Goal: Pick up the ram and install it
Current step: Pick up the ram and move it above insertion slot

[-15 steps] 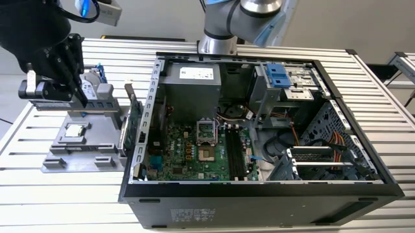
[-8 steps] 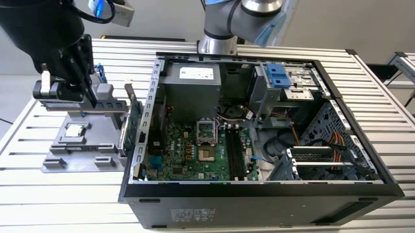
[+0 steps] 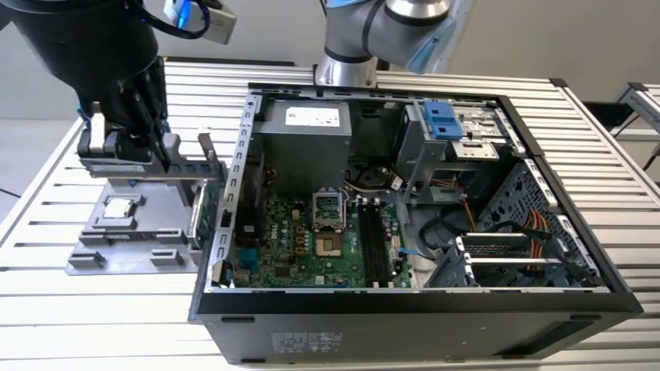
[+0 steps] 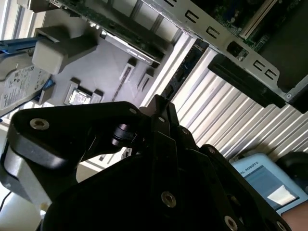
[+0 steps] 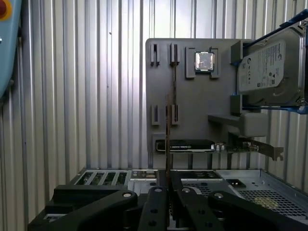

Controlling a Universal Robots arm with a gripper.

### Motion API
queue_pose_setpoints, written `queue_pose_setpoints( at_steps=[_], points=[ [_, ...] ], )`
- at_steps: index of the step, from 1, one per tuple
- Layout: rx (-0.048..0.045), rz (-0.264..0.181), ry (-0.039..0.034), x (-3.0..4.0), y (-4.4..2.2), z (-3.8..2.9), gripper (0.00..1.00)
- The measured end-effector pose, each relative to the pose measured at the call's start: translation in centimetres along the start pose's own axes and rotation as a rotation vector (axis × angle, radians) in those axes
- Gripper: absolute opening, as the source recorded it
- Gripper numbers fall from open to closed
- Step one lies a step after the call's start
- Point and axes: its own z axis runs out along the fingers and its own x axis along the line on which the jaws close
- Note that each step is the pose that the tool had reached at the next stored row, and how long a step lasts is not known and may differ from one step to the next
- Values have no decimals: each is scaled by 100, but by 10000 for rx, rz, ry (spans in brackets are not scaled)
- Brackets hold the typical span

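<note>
One thin circuit-board ram stick (image 5: 167,144), pinched edge-on in closed black jaws above the grey plastic tray (image 5: 192,106), seemingly slot-ready.

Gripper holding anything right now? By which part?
Yes. In the first wrist view the gripper pinches the ram, seen edge-on, by its nearest edge; the rest juts out beyond it.

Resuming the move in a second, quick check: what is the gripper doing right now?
Gripper: closed on the ram, which is held edge-on between its fingers, over the grey parts holder.
</note>
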Motion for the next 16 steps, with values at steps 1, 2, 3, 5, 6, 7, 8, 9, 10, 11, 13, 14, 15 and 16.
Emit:
queue_pose_setpoints(
  at_steps=[1, 2, 3, 5, 6, 7, 8, 9, 10, 11, 13, 14, 15, 16],
  points=[
    [-4, 0, 5, 0, -20, 0, 0],
    [-7, 1, 7, 0, -41, 1, 0],
    [-11, 1, 12, 0, -61, 0, 0],
    [-20, 1, 20, 0, -105, 0, 0],
    [-23, 1, 23, 0, -124, 0, 0],
    [-28, 1, 26, 0, -145, 0, 0],
    [-33, 2, 30, 0, -165, 0, 0],
    [-38, 2, 35, 0, -184, 0, 0],
    [-43, 2, 38, -1, -205, 0, 0],
    [-48, 2, 42, 0, -225, 0, 0],
    [-55, 3, 48, -1, -264, 0, 0],
    [-60, 3, 50, -1, -285, 0, 0],
    [-65, 3, 53, -1, -306, 0, 0],
    [-69, 3, 55, -1, -324, 0, 0]
  ],
)
